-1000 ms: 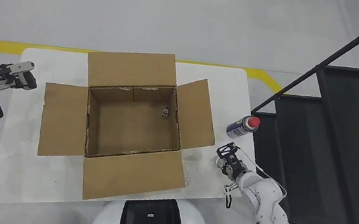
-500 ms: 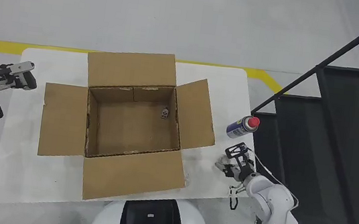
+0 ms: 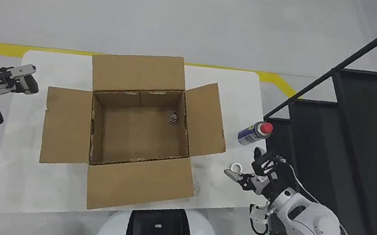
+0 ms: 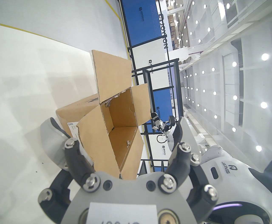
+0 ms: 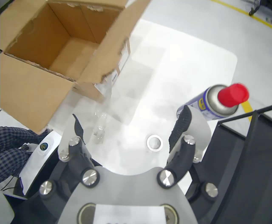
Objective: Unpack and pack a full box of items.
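An open cardboard box [image 3: 140, 133] stands mid-table with all flaps spread; a small pale item [image 3: 172, 120] lies in its far right corner. To the right of the box, a blue spray can with a red cap [image 3: 254, 133] stands on the table. A small white ring [image 3: 233, 172] lies near the table's front right. My right gripper [image 3: 258, 176] hovers just right of the ring, open and holding nothing. In the right wrist view the ring [image 5: 154, 143] lies between the right gripper's [image 5: 129, 125] spread fingers, the can [image 5: 221, 101] beyond. My left gripper [image 4: 119, 133] is open and holds nothing, off the table's left edge [image 3: 19, 79].
A black metal stair frame [image 3: 342, 136] stands close against the table's right side, right behind the can and my right arm. The box flaps [image 3: 206, 120] overhang the table around the box. A faint clear shape [image 5: 99, 127] lies on the table [image 5: 170, 70] near the box.
My right gripper has drawn back to the right, away from the box, leaving the white ring on the table. The left arm has kept still.
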{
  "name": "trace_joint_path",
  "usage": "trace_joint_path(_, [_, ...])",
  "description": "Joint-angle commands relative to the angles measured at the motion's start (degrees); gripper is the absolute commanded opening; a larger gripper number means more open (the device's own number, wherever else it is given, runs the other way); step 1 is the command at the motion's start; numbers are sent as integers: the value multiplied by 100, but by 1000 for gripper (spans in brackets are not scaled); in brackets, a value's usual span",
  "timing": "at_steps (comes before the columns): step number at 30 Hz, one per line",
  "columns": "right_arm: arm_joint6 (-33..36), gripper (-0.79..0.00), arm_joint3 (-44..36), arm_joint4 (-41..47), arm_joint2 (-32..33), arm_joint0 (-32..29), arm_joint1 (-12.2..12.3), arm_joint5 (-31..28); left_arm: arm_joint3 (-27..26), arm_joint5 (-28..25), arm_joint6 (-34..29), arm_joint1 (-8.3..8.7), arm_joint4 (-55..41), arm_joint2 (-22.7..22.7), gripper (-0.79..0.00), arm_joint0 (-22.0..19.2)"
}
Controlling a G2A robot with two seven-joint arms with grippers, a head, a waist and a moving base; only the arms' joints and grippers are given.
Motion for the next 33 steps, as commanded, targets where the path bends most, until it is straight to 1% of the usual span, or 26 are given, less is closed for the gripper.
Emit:
trace_joint_path(1, [-115, 0, -174, -27, 21, 28, 21, -144, 0, 0, 0, 0, 0, 0, 0, 0])
trace_joint_path(5, [-67, 0, -371, -87, -90, 389, 66, -245, 0, 0, 0, 0, 0, 0, 0, 0])
trace_joint_path(8, [294, 0, -304, -107, -431, 941, 94, -166, 0, 0, 0, 0, 0, 0, 0, 0])
trace_joint_path(10, [590, 0, -95, -6, -815, 1449, 100, -72, 0, 0, 0, 0, 0, 0, 0, 0])
trace_joint_path(14, [1330, 0, 472, -109, -1733, 2511, 86, 166, 0, 0, 0, 0, 0, 0, 0, 0])
trace_joint_path(16, [1596, 0, 759, -198, -2178, 2980, 62, 310, 0, 0, 0, 0, 0, 0, 0, 0])
trace_joint_path(19, [1927, 0, 1150, -414, -2800, 3562, 13, 594, 0, 0, 0, 0, 0, 0, 0, 0])
trace_joint_path(23, [2254, 0, 1605, -782, -3568, 4164, -72, 1020, 0, 0, 0, 0, 0, 0, 0, 0])
trace_joint_path(24, [2339, -22, 1717, -907, -3741, 4306, -94, 1107, 0, 0, 0, 0, 0, 0, 0, 0])
trace_joint_path(25, [2422, -74, 1831, -1070, -3920, 4440, -116, 1187, 0, 0, 0, 0, 0, 0, 0, 0])
trace_joint_path(28, [2650, -145, 2186, -1515, -4414, 4809, -179, 1294, 0, 0, 0, 0, 0, 0, 0, 0])
trace_joint_path(31, [2810, -139, 2573, -1823, -4815, 5158, -237, 1183, 0, 0, 0, 0, 0, 0, 0, 0])
trace_joint_path(33, [2936, -117, 2860, -1879, -5013, 5366, -270, 983, 0, 0, 0, 0, 0, 0, 0, 0])
